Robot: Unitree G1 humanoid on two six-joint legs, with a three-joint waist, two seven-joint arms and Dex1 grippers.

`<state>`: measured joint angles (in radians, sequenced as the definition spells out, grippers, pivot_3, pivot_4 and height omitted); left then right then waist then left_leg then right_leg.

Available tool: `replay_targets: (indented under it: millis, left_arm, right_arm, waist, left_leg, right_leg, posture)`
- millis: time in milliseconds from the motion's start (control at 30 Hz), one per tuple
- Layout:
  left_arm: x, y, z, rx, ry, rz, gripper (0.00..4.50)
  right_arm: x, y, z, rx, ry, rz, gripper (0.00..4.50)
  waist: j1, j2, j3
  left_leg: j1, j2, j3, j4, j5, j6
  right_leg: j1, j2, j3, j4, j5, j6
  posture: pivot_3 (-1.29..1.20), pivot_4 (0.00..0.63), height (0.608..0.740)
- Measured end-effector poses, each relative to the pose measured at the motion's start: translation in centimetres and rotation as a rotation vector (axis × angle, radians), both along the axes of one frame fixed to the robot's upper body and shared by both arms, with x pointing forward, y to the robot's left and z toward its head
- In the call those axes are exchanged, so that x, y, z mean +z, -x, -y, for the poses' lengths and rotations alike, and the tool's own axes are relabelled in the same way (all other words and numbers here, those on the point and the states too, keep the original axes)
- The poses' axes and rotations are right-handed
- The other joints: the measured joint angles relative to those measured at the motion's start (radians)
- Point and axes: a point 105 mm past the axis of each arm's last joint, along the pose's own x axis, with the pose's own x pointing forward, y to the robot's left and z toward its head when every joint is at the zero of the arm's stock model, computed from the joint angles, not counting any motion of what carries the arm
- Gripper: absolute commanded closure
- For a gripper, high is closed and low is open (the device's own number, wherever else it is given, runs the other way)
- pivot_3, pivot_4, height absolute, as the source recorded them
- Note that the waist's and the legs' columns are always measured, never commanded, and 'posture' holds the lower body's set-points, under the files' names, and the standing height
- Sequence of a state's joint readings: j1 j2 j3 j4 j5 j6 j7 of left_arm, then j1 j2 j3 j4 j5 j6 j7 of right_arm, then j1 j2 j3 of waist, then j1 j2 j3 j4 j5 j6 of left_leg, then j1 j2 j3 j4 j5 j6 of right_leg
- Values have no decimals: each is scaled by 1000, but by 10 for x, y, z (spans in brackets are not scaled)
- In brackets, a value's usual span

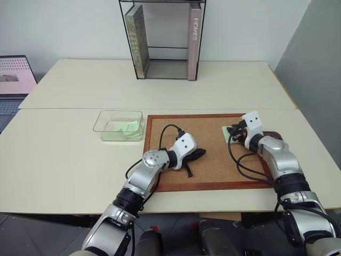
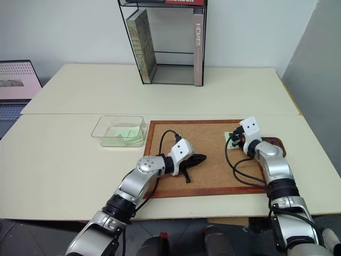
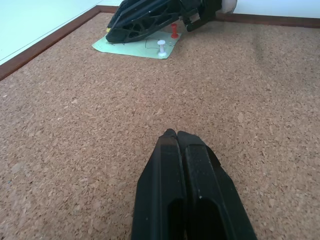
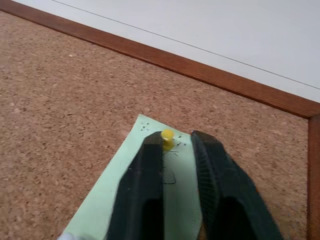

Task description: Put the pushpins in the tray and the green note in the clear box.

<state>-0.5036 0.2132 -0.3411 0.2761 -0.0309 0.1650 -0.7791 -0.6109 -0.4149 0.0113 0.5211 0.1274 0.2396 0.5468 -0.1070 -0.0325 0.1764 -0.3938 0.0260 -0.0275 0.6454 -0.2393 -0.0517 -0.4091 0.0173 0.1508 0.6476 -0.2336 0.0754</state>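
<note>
The right gripper [image 4: 172,150] is pulling pins, nearly closed beside the yellow pin [image 4: 167,135] on the note [image 4: 120,195]. Next it must pinch that head; the left gripper [image 3: 176,134] is closed, empty.

The right gripper [image 4: 174,142] hovered over the green note [image 4: 145,192] on the corkboard [image 4: 60,105], its fingers flanking a yellow pushpin [image 4: 167,136].

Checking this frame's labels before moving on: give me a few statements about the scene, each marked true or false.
1. The left tool is shut, over the corkboard. True.
2. The clear box is empty. False: a green slip lies in it.
3. A yellow pushpin sticks in the green note on the corkboard. True.
4. The right tool is over the clear box. False: it is over the green note.
</note>
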Motion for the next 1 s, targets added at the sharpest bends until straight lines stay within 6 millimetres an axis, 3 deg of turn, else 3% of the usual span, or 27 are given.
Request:
replay_targets:
  millis: [500,767,1000]
  left_arm:
    - [0,1,0,-10,-8,6,4500]
    - [-1,1,-1,-17,-17,12,4500]
    - [-1,1,0,-26,-22,14,4500]
  right_arm:
    - [3,1,-2,2,3,6,4472]
    - [38,6,1,-29,-71,89,4472]
    - [51,18,10,-78,-107,111,4472]
  waist:
    - [-2,0,0]
    - [-2,0,0]
    - [-2,0,0]
  left_leg:
    - [0,0,0,0,0,0]
    - [1,0,0,0,0,0]
    - [0,0,0,-1,0,0]
  right_leg:
    - [1,0,0,0,0,0]
    - [1,0,0,0,0,0]
    - [1,0,0,-1,0,0]
  posture:
    - [0,150,740]
    - [0,150,740]
    - [0,150,740]
